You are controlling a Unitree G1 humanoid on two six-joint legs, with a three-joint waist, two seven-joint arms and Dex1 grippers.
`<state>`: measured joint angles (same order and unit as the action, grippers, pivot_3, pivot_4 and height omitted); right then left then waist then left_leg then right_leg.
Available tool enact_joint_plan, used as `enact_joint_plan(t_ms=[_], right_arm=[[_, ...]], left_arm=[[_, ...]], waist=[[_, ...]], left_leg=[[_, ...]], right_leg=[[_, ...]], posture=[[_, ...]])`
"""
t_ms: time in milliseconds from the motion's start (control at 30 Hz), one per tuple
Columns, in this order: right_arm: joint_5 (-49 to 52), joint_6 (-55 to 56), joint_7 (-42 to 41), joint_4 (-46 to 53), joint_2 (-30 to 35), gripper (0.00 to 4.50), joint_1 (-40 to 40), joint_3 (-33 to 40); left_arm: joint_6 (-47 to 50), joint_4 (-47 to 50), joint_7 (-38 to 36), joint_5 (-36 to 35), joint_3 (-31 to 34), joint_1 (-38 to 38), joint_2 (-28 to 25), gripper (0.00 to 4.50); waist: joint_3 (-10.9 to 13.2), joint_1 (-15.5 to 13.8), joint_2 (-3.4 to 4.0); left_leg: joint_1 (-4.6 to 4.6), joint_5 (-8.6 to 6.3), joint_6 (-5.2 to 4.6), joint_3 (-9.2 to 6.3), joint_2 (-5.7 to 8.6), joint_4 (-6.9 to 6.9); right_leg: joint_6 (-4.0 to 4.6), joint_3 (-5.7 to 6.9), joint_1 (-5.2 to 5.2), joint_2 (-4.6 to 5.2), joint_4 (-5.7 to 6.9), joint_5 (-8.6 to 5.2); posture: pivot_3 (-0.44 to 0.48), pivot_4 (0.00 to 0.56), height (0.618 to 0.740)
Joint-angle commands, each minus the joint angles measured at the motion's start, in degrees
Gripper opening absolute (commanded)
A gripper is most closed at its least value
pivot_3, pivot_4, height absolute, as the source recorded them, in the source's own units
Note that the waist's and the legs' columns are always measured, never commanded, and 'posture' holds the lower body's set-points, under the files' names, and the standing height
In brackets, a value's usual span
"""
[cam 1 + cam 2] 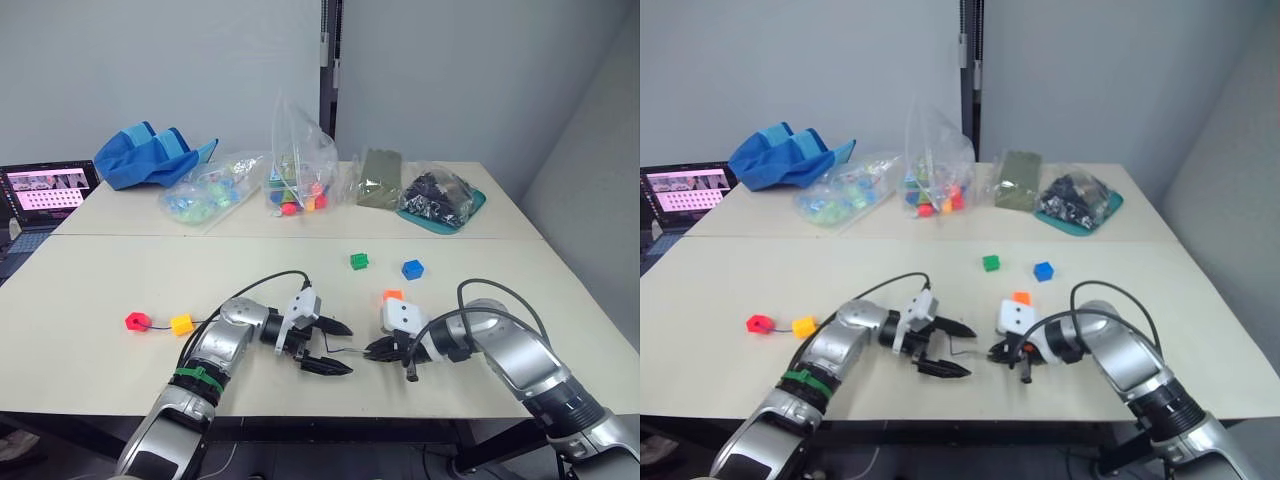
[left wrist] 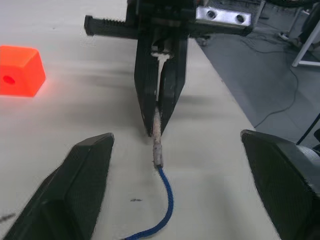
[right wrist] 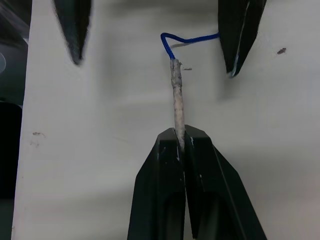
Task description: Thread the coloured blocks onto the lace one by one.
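Grey walls back a cream counter (image 1: 100,270) made of two slabs butted together. Along its far side: a blue cloth bag (image 1: 150,155), clear bags of mixed colourful pieces (image 1: 300,165), a dark green pack (image 1: 380,178) and a bag of black parts on a teal tray (image 1: 440,198). A laptop (image 1: 45,195) sits off the far left corner.

Both arms reach in low over the near edge, forearms angled toward each other, end effectors almost tip to tip.

Left end effector (image 1: 337,347): fingers spread wide and holding nothing, pointing toward the right one.

Right end effector (image 1: 373,350): fingers pressed together on the pale stiff tip of the lace (image 3: 177,102).

Lace: the tip's long axis runs in line with the right fingers, and its cord end points at the gap between the open left fingers. Behind the tip the thin blue cord bends sharply and trails off along the counter past one left finger (image 3: 240,30).

Coloured blocks:
- orange block (image 1: 392,296) just behind the right end effector's white housing
- blue block (image 1: 412,269) and green block (image 1: 359,261) further back, near mid-counter
- red block (image 1: 136,321) and yellow block (image 1: 181,324) close together, well off to the left, joined by a thin dark strand that passes between them.
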<state>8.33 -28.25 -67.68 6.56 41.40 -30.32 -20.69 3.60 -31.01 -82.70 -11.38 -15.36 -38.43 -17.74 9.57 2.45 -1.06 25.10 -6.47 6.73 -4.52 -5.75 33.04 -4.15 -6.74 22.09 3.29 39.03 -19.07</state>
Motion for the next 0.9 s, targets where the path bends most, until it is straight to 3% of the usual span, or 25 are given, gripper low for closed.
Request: enact_joint_plan(t_ms=[33,367,467,667,900], right_arm=[[-0.4,0.0,0.2,1.8,1.2,0.0,0.8,1.1],[-0.3,-0.5,0.6,2.4,1.5,0.0,1.6,1.3],[-0.3,-0.7,0.8,2.5,1.5,0.0,1.7,1.4],[0.4,-1.5,0.9,3.1,1.4,0.0,1.8,1.9],[1.7,-4.0,1.3,4.7,1.6,0.0,2.8,3.4]], left_arm=[[-0.2,-1.6,0.8,0.4,-0.1,-0.5,1.2,2.66],[-0.6,-4.2,0.6,1.3,-0.3,-1.3,3.6,2.66],[-0.7,-4.1,0.3,1.8,-0.5,-1.1,3.4,1.95],[-1.4,-4.0,0.9,2.7,-0.5,-1.1,3.5,0.01],[-2.4,-5.0,1.8,3.3,-0.3,-1.6,4.0,0.01]], waist=[[0.0,-0.2,0.0],[0.0,-0.3,0.0],[0.0,-0.3,0.0],[0.0,-0.3,0.0],[0.0,-0.4,0.01]], left_leg=[[0.0,0.0,0.0,0.0,0.0,0.0],[-0.01,0.0,0.0,0.0,0.01,0.04],[-0.01,0.0,0.0,0.0,0.01,0.05],[-0.01,0.0,0.0,0.0,0.01,0.04],[-0.02,0.0,0.0,0.0,0.02,0.05]], right_leg=[[0.0,0.01,0.0,0.0,0.0,0.0],[-0.02,0.01,-0.07,0.01,-0.01,0.01],[-0.02,0.01,-0.07,0.01,-0.01,0.01],[-0.02,0.01,-0.07,0.01,-0.01,0.01],[-0.02,0.01,-0.08,0.01,-0.01,0.01]], posture=[[0.0,0.15,0.74],[0.0,0.15,0.74],[0.0,0.15,0.74],[0.0,0.15,0.74],[0.0,0.15,0.74]])
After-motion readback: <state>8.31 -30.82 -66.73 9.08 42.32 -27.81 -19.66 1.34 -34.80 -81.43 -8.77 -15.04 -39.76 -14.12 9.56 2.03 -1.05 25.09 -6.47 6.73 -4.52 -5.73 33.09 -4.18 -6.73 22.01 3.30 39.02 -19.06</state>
